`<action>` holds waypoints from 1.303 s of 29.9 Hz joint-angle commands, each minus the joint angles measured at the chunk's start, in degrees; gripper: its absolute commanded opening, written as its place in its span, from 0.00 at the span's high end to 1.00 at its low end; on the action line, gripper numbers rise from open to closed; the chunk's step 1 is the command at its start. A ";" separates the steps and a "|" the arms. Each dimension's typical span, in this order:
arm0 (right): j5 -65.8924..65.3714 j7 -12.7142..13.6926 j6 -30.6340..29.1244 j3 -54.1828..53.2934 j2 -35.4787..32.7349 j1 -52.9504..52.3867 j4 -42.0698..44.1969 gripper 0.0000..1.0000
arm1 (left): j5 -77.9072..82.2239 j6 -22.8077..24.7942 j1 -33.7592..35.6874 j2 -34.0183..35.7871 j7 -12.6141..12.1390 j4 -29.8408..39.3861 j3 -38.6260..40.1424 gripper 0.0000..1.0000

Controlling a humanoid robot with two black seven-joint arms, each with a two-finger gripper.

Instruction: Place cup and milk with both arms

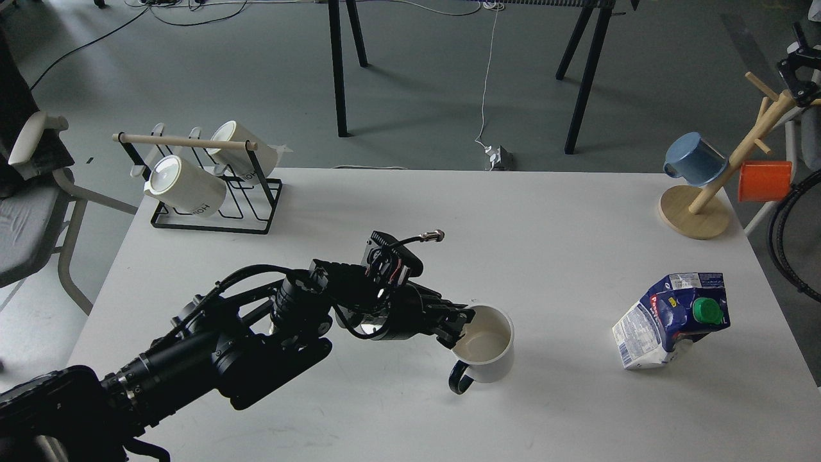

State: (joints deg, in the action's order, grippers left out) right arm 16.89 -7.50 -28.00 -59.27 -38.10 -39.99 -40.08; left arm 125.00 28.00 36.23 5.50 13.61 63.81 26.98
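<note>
A white cup (pixel 485 346) with a dark handle stands upright near the middle of the white table (pixel 545 224). My left gripper (pixel 460 322) is shut on the cup's left rim, one finger inside and one outside. A blue and white milk carton (pixel 670 319) with a green cap leans on the table at the right, well apart from the cup. My right arm is partly in view at the top right edge.
A black wire rack (pixel 211 205) with two white mugs stands at the table's back left. A wooden mug tree (pixel 699 205) with a blue and an orange cup stands at the back right. A chair (pixel 32 212) is off the left edge.
</note>
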 commanded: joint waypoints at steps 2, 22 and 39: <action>-0.02 0.03 0.00 0.04 -0.48 0.00 -0.09 0.01 | 0.00 0.00 -0.11 2.67 0.19 0.17 0.00 0.88; -0.02 0.30 0.00 0.56 -4.08 0.62 0.70 0.01 | 0.00 0.00 -0.28 8.38 0.63 5.79 7.89 0.31; 4.01 -0.41 0.00 -0.32 -13.13 13.52 -18.61 0.01 | -61.40 0.00 0.07 15.76 0.10 7.65 40.25 0.13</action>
State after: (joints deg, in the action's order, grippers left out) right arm 18.36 -7.91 -28.00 -59.55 -49.09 -31.08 -52.10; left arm 78.22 28.00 36.23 19.10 13.94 73.00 64.48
